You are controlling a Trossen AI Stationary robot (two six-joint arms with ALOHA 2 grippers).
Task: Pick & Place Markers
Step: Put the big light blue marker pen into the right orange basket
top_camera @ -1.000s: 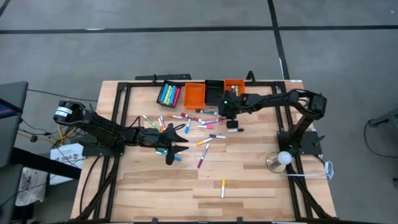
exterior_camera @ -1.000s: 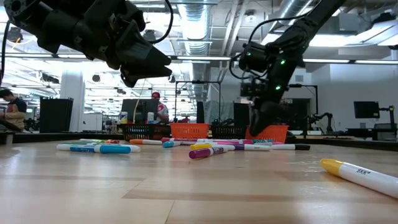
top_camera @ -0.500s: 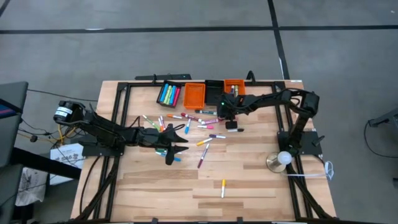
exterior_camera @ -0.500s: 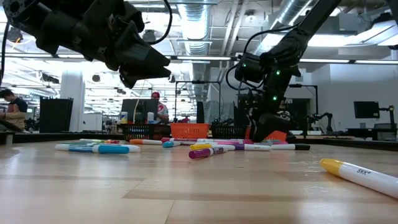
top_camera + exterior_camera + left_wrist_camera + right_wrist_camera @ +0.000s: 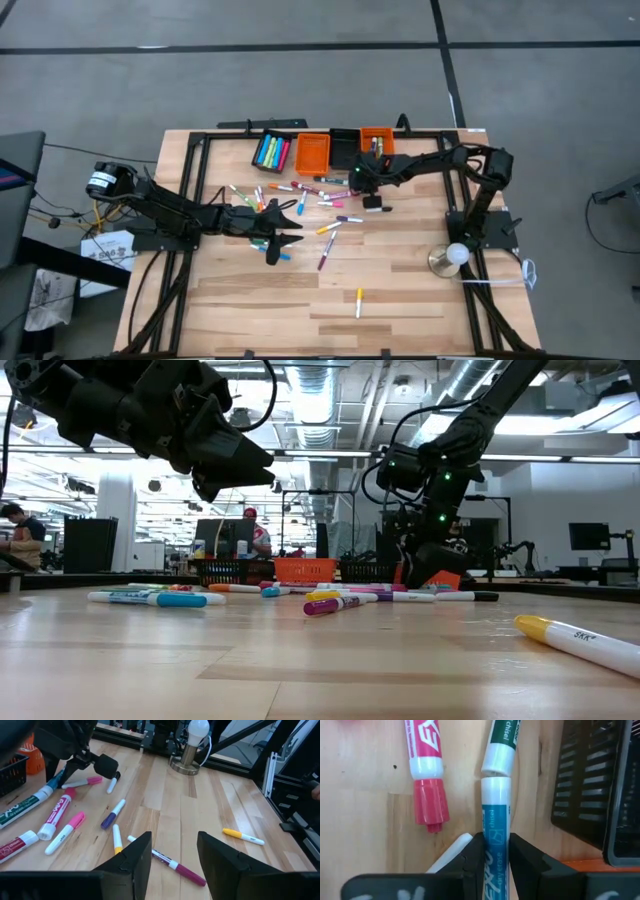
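Many markers (image 5: 310, 195) in pink, blue, green, orange and purple lie scattered on the wooden table. One yellow marker (image 5: 359, 300) lies alone near the front edge. My right gripper (image 5: 357, 183) is down at the table by the far bins, shut on a blue marker (image 5: 495, 827) that lies flat. That marker's white end meets the white end of a green marker (image 5: 501, 740), and a red one (image 5: 427, 770) lies beside it. My left gripper (image 5: 283, 240) hangs open above the table's left middle, holding nothing (image 5: 175, 852). My right gripper pinches the blue marker's barrel (image 5: 495, 842) between its two fingers (image 5: 472, 852), one on each long side, a little behind its white end. The fingers come from above, slanting steeply down. The marker lies flat on the table.
Along the far edge stand a black bin with coloured markers (image 5: 270, 150), an orange bin (image 5: 312, 150), a black bin (image 5: 343, 148) and a small orange bin (image 5: 377, 138). A lamp with a white bulb (image 5: 455, 255) stands at the right. The near part of the table has room.
My right gripper has sunk toward the table beside the far bins, down to the markers lying there. My left gripper has kept still.
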